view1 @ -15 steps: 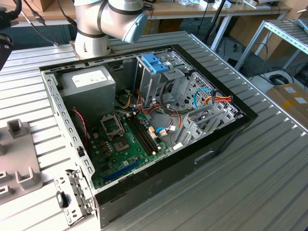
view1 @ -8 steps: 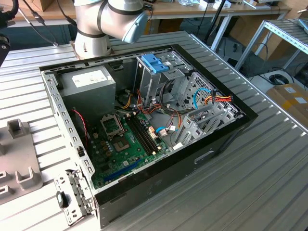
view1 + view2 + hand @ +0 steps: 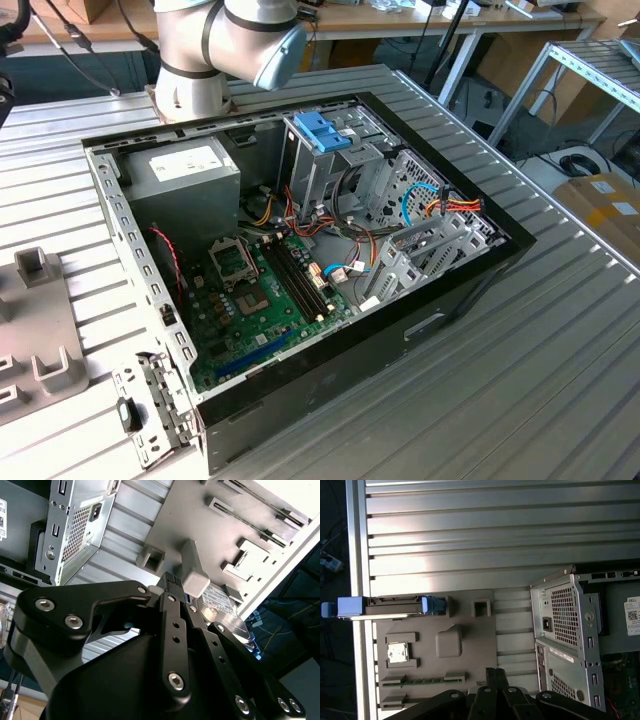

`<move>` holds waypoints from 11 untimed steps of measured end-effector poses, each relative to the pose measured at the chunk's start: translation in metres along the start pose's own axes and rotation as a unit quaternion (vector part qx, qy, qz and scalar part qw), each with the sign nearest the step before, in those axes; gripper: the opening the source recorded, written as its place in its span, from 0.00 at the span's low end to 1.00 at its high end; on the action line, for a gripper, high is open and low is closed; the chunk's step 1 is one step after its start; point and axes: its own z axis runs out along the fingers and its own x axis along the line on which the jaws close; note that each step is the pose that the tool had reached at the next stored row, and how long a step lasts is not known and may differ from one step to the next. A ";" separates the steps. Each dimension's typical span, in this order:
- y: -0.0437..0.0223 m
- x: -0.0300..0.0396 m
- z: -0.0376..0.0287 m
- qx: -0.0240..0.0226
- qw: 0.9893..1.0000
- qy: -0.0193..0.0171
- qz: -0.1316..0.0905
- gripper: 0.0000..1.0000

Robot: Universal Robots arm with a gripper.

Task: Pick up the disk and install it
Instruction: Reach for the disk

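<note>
The disk (image 3: 385,606) stands on its long edge in a slot of a grey fixture plate (image 3: 470,645), with light blue frame pieces at both ends. In the second wrist view part of the disk's (image 3: 222,605) silver face and label shows past the black fingers. My gripper (image 3: 495,672) hovers over the plate some way from the disk, fingertips together and nothing between them. In the second wrist view the gripper (image 3: 172,580) sits next to a grey block (image 3: 192,575) of the plate.
An open computer case (image 3: 450,300) lies on the ribbed metal table, with a grey power-supply box (image 3: 190,170), a blue handle (image 3: 322,130) on its metal cage and a green motherboard (image 3: 260,300). The fixture plate (image 3: 40,330) also holds a chip (image 3: 397,653).
</note>
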 end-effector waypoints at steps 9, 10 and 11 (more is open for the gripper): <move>-0.0003 0.0045 -0.0001 0.000 1.000 0.000 0.000 0.10; -0.0004 0.0051 -0.0002 0.000 1.000 0.000 0.000 0.10; -0.0004 0.0056 -0.0002 0.000 1.000 0.000 0.000 0.10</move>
